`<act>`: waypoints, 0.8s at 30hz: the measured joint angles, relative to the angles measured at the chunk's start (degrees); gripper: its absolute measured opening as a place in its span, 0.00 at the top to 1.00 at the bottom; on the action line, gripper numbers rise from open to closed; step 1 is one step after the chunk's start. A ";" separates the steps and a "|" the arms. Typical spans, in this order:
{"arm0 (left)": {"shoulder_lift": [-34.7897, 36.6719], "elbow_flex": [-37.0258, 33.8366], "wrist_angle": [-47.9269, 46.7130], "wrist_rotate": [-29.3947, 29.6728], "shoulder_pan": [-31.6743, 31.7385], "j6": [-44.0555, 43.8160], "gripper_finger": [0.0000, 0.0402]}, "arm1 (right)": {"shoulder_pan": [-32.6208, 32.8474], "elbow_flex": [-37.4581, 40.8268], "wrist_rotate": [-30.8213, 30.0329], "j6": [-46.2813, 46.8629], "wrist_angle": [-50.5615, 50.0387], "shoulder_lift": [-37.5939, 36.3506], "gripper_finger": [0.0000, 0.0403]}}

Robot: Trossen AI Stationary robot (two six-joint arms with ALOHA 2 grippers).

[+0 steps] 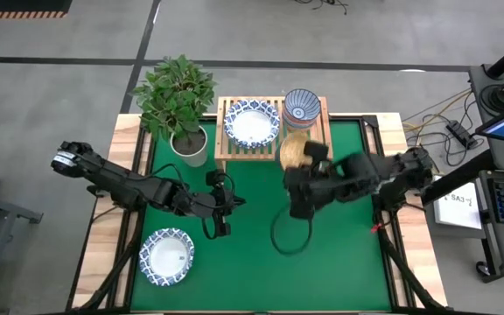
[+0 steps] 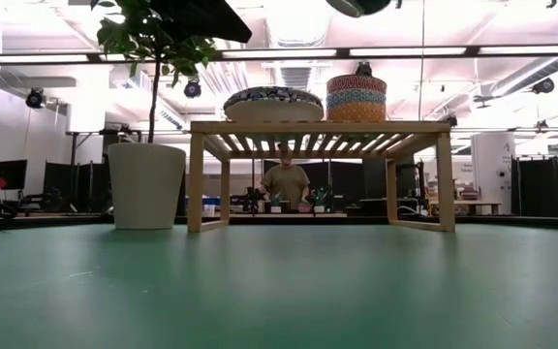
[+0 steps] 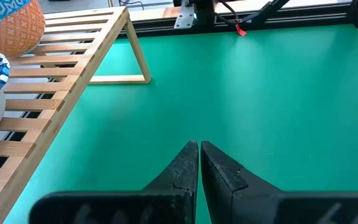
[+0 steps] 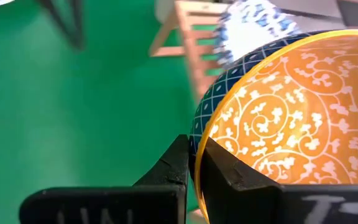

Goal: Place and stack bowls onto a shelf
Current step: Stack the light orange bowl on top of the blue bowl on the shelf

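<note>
My right gripper (image 4: 194,152) is shut on a golden-yellow bowl (image 4: 291,112) with white scrolls inside and a dark blue lattice outside. In the high view this bowl (image 1: 295,150) hangs just before the near edge of the light-wood shelf (image 1: 227,150), at its right end. On the shelf's slats rest a wide white blue-rimmed bowl (image 1: 252,125) and a stack of small bowls (image 1: 302,108). Another wide white bowl (image 1: 166,255) sits on the green mat near the left. My left gripper (image 3: 198,148) is shut and touches nothing over the mat (image 1: 220,214). My right gripper pinches the yellow bowl's rim (image 4: 199,146), one finger (image 4: 229,177) inside the bowl and the other finger (image 4: 176,165) on its blue outer wall. The fingers come from the table's right side. The bowl is lifted clear and tipped, its inside turned toward the wrist camera.
A potted plant (image 1: 178,96) stands in a white pot (image 2: 146,184) at the shelf's left end. A black cable loop (image 1: 291,234) hangs under the right arm. Green mat lies open between the two arms and toward the near edge. A person (image 2: 286,181) sits in the room behind.
</note>
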State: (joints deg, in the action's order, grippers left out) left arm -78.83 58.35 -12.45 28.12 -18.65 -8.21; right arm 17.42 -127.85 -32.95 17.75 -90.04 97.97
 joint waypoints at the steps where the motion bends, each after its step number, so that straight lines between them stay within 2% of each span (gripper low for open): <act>1: 0.00 0.02 0.02 0.00 0.00 -0.02 1.00 | -1.29 -0.79 0.00 -1.45 0.06 -0.04 0.97; 6: 0.00 0.00 0.01 0.00 0.00 -0.01 1.00 | -9.23 -4.24 3.70 -12.80 0.09 0.05 0.97; 11: 0.00 0.01 -0.05 0.00 -0.01 0.00 1.00 | -20.58 -5.08 5.74 -21.23 0.02 0.07 0.97; 17: 0.02 0.00 -0.70 0.00 0.00 0.00 1.00 | -35.57 -4.53 21.85 -25.20 -0.11 0.33 0.97; 20: 0.02 0.00 -0.94 0.00 0.00 0.00 1.00 | -40.68 -3.94 25.45 -25.67 -0.08 0.42 0.97; 24: 0.02 0.00 -0.96 0.00 0.00 0.00 1.00 | -43.93 -3.55 28.53 -27.42 -0.08 0.40 0.97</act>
State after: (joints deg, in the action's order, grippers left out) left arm -78.81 58.35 -13.40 28.12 -18.66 -8.21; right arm -26.51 -131.40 -4.42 -9.67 -90.13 98.37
